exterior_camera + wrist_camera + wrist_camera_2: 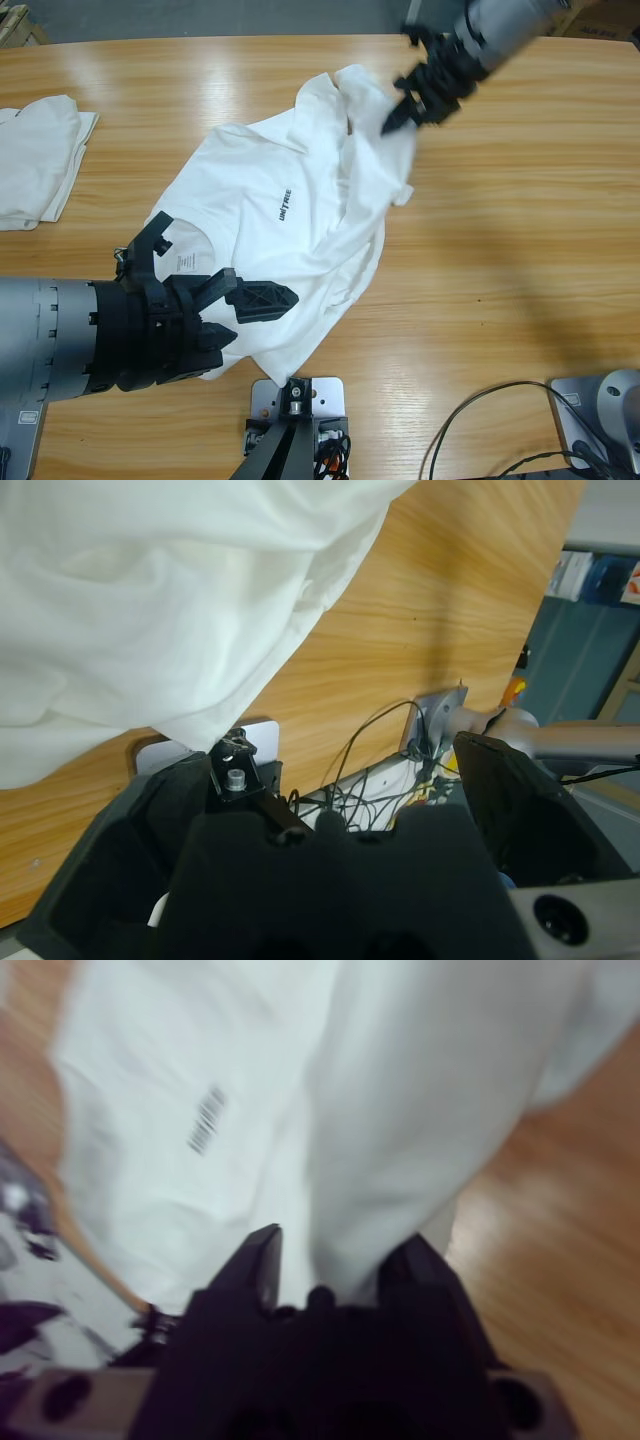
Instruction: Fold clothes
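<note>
On table (520,230), white shirt (270,170) near open right hand (405,108), folded shirt (35,160) apart

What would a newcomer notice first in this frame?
A rumpled white shirt with small black chest lettering sprawls across the table's middle. The right gripper is open beside a raised fold at its far edge, while the left gripper hangs open over its near hem. Another white shirt lies at the left edge.
</note>
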You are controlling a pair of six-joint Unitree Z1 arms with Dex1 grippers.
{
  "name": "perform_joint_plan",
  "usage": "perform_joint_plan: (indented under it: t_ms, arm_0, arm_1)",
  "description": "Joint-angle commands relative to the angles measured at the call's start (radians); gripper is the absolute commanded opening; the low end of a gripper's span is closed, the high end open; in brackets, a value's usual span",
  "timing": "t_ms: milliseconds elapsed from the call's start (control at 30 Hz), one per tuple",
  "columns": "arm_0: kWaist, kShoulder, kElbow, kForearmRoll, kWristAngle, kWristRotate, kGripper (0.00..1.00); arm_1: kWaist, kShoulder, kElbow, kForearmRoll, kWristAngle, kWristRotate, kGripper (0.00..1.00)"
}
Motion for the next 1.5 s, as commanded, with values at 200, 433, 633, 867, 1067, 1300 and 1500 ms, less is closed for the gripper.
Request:
perform_joint_plan:
  t_ms: [200,433,633,867,1067,1300,1500]
  arm_0:
    - [0.007,0.013,-0.002,-0.018,-0.04,0.026,0.945]
    - [0.007,0.005,-0.002,-0.017,-0.042,0.034,0.945]
    - [0.007,0.005,-0.003,-0.016,-0.042,0.04,0.945]
    - [0.007,0.002,0.0,-0.016,-0.045,0.042,0.945]
    - [0.006,-0.009,0.005,-0.015,-0.055,0.046,0.945]
    - [0.006,0.001,-0.006,-0.016,-0.063,0.049,0.945]
    - [0.006,-0.001,-0.004,-0.016,-0.063,0.051,0.945]
  arm_1:
    - [0.105,-0.522,0.616,-0.19,-0.183,-0.032,1.0]
    - [0.124,-0.333,0.766,-0.561,-0.183,-0.044,0.931]
    - [0.2,-0.225,0.923,-0.864,-0.285,-0.052,0.868]
    - [0.202,-0.196,0.912,-0.934,-0.298,-0.061,0.853]
    - [0.202,-0.213,0.914,-0.981,-0.351,-0.053,0.852]
    - [0.202,-0.207,0.893,-0.962,-0.357,-0.078,0.266]
    - [0.202,-0.193,0.891,-1.001,-0.365,-0.071,0.0]
